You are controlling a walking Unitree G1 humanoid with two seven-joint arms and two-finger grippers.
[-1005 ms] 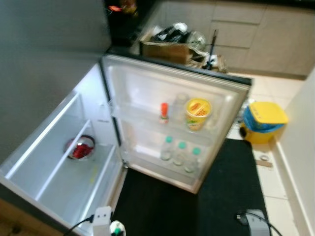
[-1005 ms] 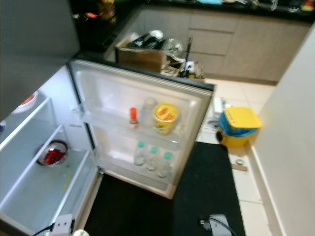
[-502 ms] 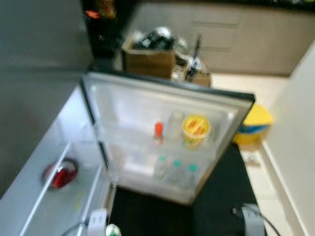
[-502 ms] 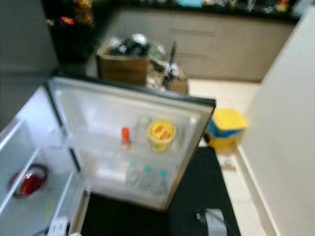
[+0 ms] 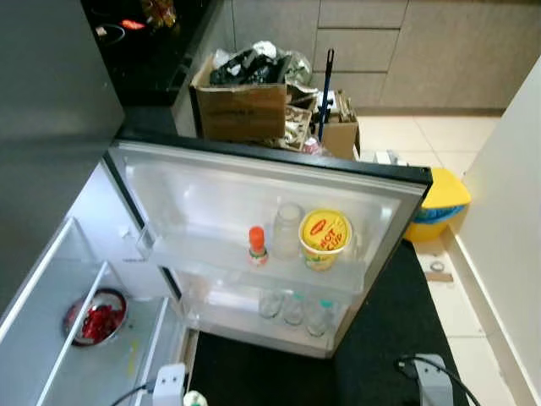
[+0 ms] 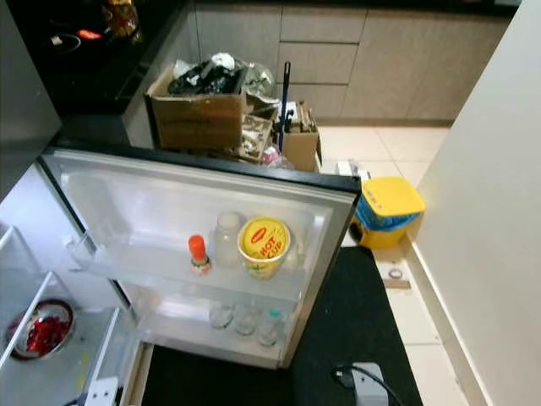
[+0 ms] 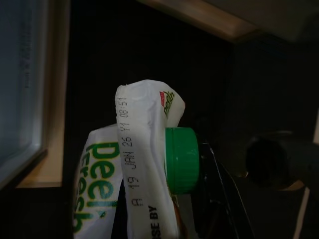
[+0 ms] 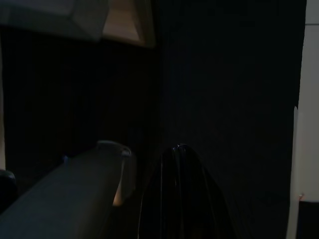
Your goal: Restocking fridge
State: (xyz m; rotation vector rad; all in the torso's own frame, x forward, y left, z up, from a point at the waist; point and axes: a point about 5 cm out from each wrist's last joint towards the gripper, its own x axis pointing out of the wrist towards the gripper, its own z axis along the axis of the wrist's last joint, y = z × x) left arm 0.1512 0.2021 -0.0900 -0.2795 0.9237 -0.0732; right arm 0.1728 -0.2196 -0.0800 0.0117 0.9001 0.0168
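White plastic interior, fridge door (image 5: 254, 190) swung wide open toward the camera, over a black floor mat (image 5: 389, 330).

Upper door shelf (image 5: 254, 258) — red-capped sauce bottle (image 5: 257, 245), clear jar (image 5: 287, 230), yellow noodle cup (image 5: 325, 238), side by side. Lower door shelf: three small water bottles (image 5: 294, 309), seen through its front rail. Fridge compartment, robot's left: bowl of red items (image 5: 95, 317) on a low shelf, rest of that shelf bare.

Left gripper (image 7: 199, 199): hanging low at the robot's side, pinching a white juice carton (image 7: 139, 169) with green lettering and a green screw cap (image 7: 182, 159), one black finger lying against the cap side. Carton well apart from the fridge shelves, not yet raised. Right gripper (image 8: 177, 199): idle in shade, fingers pressed together, nothing between them.

Beyond the door: cardboard box of clutter (image 5: 241, 97), yellow bin (image 5: 439, 207) by the wall, grey cabinets.

Change against one second ago — the whole view has shifted: the door now sits nearer centre, more kitchen floor shows behind it, less of the compartment shows on the left, and the blur of half a second ago is gone. Camera motion, not movement of the goods; door contents stand in the same order.

Judgement: robot appears to have squared itself to the door. Carton next needs lifting to a free spot, likely the upper shelf's open stretch left of the sauce bottle.
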